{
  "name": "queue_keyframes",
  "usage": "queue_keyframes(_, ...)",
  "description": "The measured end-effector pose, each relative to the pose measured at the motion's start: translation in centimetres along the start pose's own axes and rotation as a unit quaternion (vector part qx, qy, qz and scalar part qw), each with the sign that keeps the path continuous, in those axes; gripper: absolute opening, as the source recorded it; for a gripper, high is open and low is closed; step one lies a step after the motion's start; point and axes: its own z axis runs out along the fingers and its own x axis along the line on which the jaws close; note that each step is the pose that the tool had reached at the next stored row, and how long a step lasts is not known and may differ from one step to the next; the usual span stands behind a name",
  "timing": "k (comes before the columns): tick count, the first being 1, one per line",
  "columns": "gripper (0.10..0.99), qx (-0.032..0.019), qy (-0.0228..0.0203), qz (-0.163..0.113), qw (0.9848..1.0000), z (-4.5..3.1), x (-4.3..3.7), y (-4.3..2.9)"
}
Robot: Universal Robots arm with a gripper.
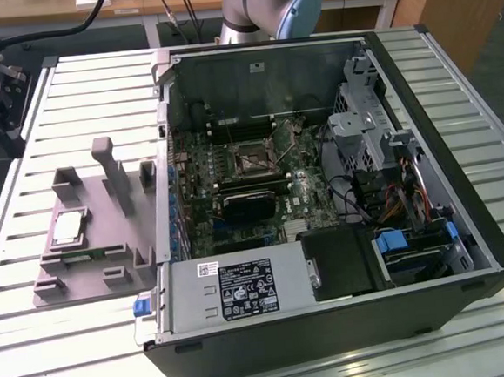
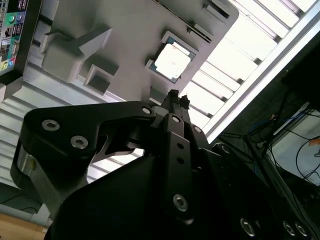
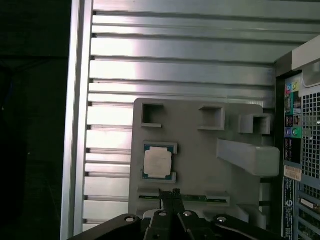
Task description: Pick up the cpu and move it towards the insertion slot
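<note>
Cpu [image 1: 69, 227] and insertion slot [image 1: 251, 158] lie well apart, each on its own side of the scene. A slatted metal table [image 1: 78, 89] carries everything, and the arm's base [image 1: 273, 8] rises at its far edge. On the exterior view's right stands an open black computer case [image 1: 334, 339], laid on its side. A green motherboard [image 1: 197, 212] covers its floor and a silver power supply [image 1: 234, 290] sits along its near wall. The insertion slot is a silver-framed square socket in the far half of that board, with nothing in it.

On the exterior view's left, just beside the case, lies a grey moulded fixture [image 1: 108, 239] with an upright post [image 1: 111, 169]. A long green memory stick [image 1: 91, 253] rests in a groove near its front edge. The cpu lies flat in a square recess just beyond that stick, shiny side up.

In both wrist views the gripper [image 3: 172, 192] [image 2: 178, 97] hangs over the fixture [image 3: 200, 160] with its fingertips pressed together on nothing. They are near the cpu [image 3: 158, 162] [image 2: 173, 62] but apart from it.
</note>
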Motion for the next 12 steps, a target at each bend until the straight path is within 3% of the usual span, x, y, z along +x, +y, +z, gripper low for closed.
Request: queue_keyframes(12, 0.102, 0.0, -0.0002, 0.0, 1.0, 2.15, 0.21, -0.64)
